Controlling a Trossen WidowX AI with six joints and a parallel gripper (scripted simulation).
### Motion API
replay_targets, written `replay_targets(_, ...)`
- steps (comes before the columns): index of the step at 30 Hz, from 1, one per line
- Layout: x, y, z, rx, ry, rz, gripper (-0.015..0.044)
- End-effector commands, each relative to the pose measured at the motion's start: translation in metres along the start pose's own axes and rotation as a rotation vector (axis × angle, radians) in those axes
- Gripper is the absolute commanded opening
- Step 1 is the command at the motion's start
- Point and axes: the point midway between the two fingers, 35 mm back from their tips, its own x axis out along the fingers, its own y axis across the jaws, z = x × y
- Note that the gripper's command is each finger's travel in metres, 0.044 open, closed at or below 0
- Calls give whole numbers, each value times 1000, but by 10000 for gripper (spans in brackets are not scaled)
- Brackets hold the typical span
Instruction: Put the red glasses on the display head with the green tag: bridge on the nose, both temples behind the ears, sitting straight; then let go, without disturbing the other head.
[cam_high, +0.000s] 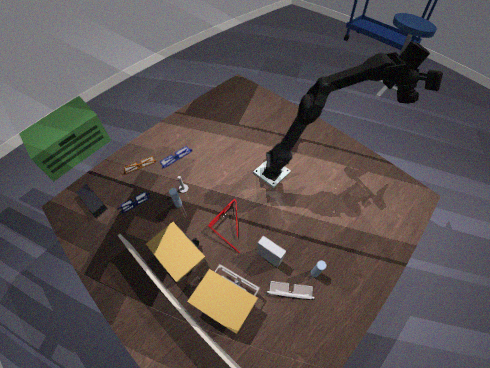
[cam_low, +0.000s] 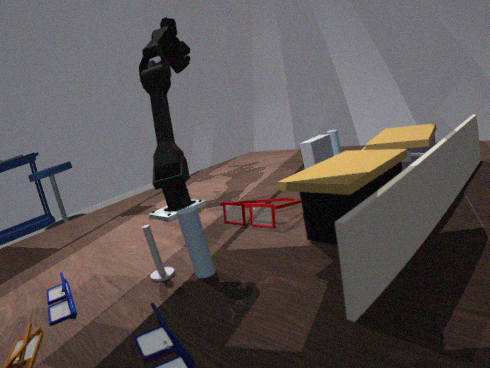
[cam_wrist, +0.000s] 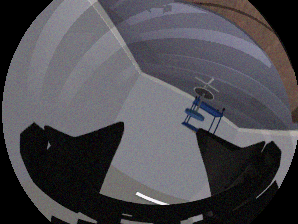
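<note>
The red glasses (cam_high: 224, 224) (cam_low: 254, 213) lie on the wooden table (cam_high: 350, 220), unfolded, in front of the arm's base (cam_high: 271, 173). Two dark blocks with yellow tops (cam_high: 175, 250) (cam_high: 223, 300) (cam_low: 345, 170) (cam_low: 401, 136) stand near the table's front, beside a long white panel (cam_high: 165, 290) (cam_low: 405, 215). I cannot see a green tag on either. My gripper (cam_high: 425, 77) (cam_low: 169, 40) (cam_wrist: 161, 129) is open and empty. It is raised high above the table's far edge, pointing away from the table, far from the glasses.
Other glasses lie about: blue (cam_high: 176, 156) (cam_low: 60, 302), orange (cam_high: 139, 165), dark blue (cam_high: 132, 203), white (cam_high: 291, 290). A grey cylinder (cam_high: 175, 198) (cam_low: 197, 242), a white peg stand (cam_high: 182, 186) (cam_low: 156, 252), a white box (cam_high: 271, 250) and a second cylinder (cam_high: 318, 268) stand near the red glasses.
</note>
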Motion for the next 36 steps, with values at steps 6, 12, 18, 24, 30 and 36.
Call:
replay_targets(6, 0, 0, 0, 0, 0, 0, 440)
replay_targets(12, -11, 30, 33, -51, -78, 67, 335)
replay_targets(18, -53, 92, 113, -161, -283, 196, 200)
replay_targets(24, -109, 133, 190, -255, -498, 253, 200)
replay_targets(30, -181, 157, 263, -317, -717, 266, 200)
replay_targets(36, -265, 160, 332, -336, -932, 241, 200)
